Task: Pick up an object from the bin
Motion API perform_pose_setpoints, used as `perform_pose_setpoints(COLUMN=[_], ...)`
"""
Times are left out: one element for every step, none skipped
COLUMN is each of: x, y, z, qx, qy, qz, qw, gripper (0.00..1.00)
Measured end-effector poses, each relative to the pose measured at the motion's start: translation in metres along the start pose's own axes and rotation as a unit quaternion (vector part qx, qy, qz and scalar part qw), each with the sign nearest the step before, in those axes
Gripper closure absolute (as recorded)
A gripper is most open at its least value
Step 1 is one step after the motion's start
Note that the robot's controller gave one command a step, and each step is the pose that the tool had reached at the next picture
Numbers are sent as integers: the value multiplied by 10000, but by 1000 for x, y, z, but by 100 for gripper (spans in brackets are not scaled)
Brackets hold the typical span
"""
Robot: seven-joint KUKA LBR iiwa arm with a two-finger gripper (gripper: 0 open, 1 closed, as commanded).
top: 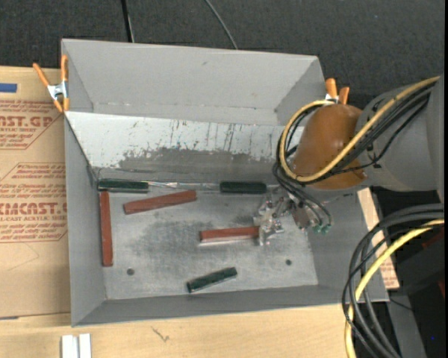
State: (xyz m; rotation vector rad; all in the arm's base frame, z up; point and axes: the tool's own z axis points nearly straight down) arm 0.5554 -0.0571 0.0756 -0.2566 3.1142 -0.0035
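End effector [269, 228] at the 3 o'clock tip of the red stick [225, 235] (pinching? cannot tell); gripped so off-centre, it might swivel loose.

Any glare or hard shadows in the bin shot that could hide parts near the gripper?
Camera view: the light is even, with no strong glare on the bin. Shadows are soft and slight, so the red bar by the gripper reads plainly. The dark bars at the back wall's foot stand out against the grey metal there.
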Motion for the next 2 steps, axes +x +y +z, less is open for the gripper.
perform_pose_setpoints(x=[0, -1], y=[0, 32], z=[0, -130], qx=[1, -23], qy=[0, 67], qz=[-1, -564], qw=[10000, 9984], gripper=[100, 100])
